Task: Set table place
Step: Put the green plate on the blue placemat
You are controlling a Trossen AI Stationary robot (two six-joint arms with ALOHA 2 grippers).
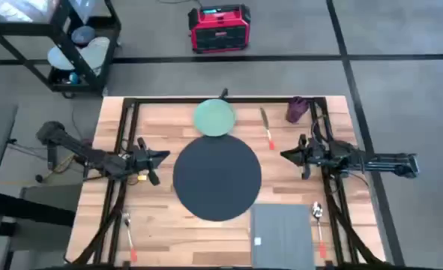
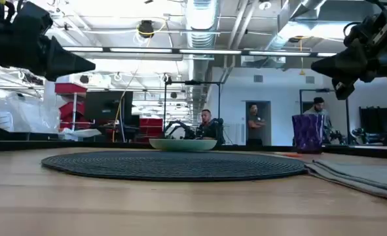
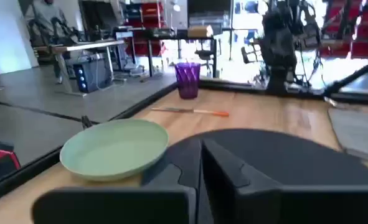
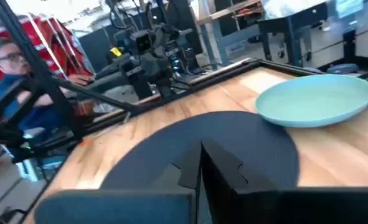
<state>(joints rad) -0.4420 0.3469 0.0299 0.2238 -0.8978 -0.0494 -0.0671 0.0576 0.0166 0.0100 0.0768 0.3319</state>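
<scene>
The round dark placemat (image 1: 217, 177) lies flat in the middle of the light-wood table (image 1: 169, 120). A pale green plate (image 1: 214, 118) rests just beyond the mat's far edge, its rim at or over the mat. My left gripper (image 1: 163, 157) hovers shut above the table, left of the mat, pointing at it. My right gripper (image 1: 285, 155) hovers shut to the mat's right, also pointing at it. In the wrist views the shut fingers (image 3: 200, 168) (image 4: 200, 165) show over the mat, holding nothing.
A purple cup (image 1: 297, 109) stands at the far right, with an orange-handled knife (image 1: 267, 129) beside it. A grey folded napkin (image 1: 282, 235) lies at the near right, a spoon (image 1: 318, 217) next to it. A fork (image 1: 128, 234) lies near left. People show beyond the table.
</scene>
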